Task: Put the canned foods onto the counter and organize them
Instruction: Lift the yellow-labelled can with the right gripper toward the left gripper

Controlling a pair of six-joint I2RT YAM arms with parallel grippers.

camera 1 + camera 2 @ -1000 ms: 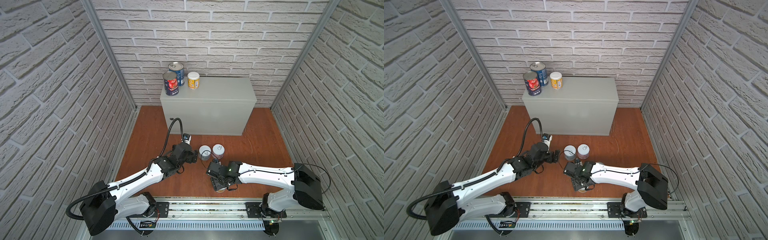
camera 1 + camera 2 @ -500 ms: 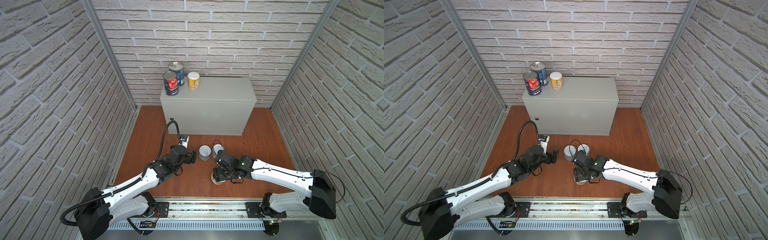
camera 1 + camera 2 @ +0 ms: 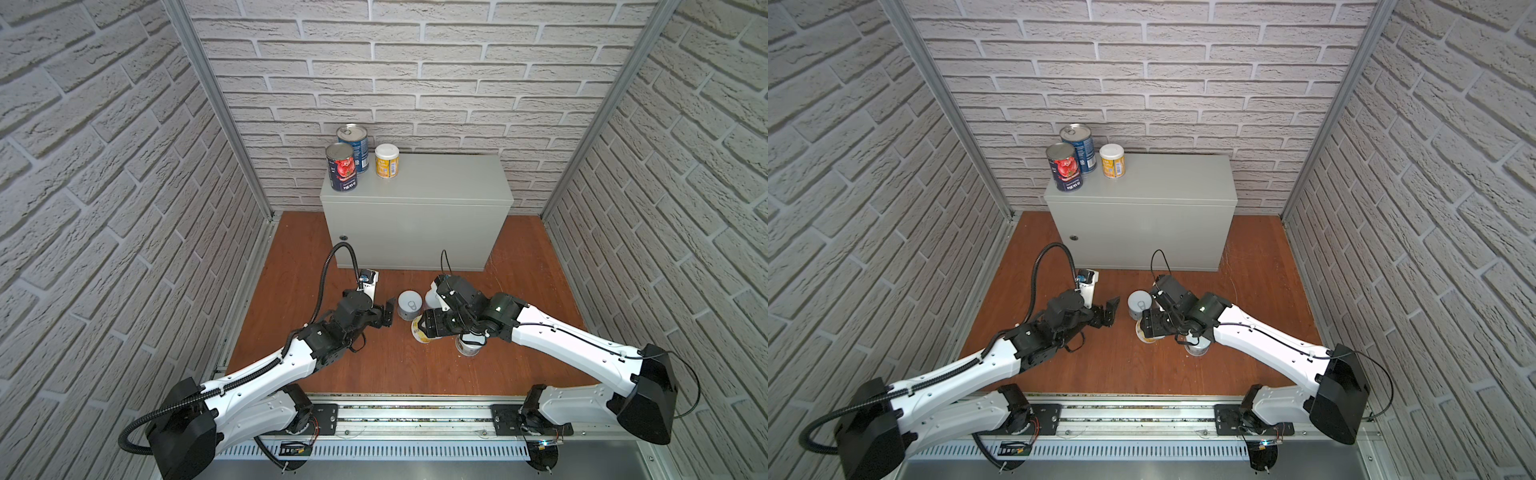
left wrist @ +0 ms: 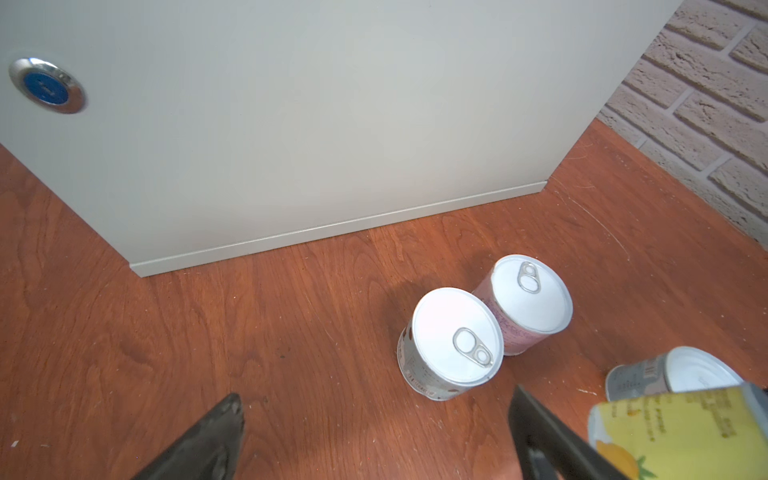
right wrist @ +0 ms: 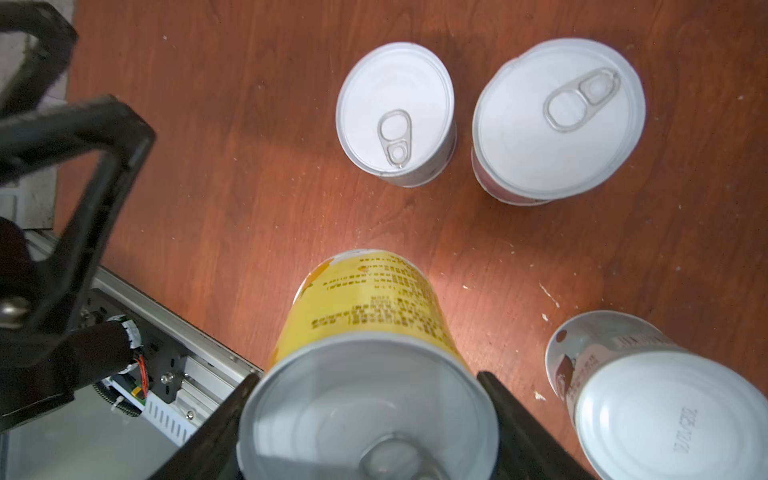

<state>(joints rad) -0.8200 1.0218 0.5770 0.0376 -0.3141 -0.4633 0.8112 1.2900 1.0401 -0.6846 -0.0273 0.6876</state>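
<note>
Fingers (image 5: 517, 419) of the right gripper (image 5: 365, 377) clamp a yellow can (image 5: 365, 307) from both sides near its lid end, and it hangs tilted low over the wooden floor (image 5: 232, 187); the left gripper (image 4: 374, 395) stands wide open and empty, pointed at a pale blue can (image 4: 453, 332) just beside a pink can (image 4: 525, 299). With so high a grip on a smooth label, the tilted can may swivel or slip between the jaws during the lift. An upturned pale can (image 5: 665, 415) sits close beside it under the right arm, and a careless swing could knock that over. The counter (image 3: 436, 187) rises well above the floor, so the can's low end may catch the front edge, and set down tilted it could topple against the tomato can (image 3: 343, 168), blue-label can (image 3: 358, 146) and second yellow can (image 3: 387, 161) clustered at the left end.
</note>
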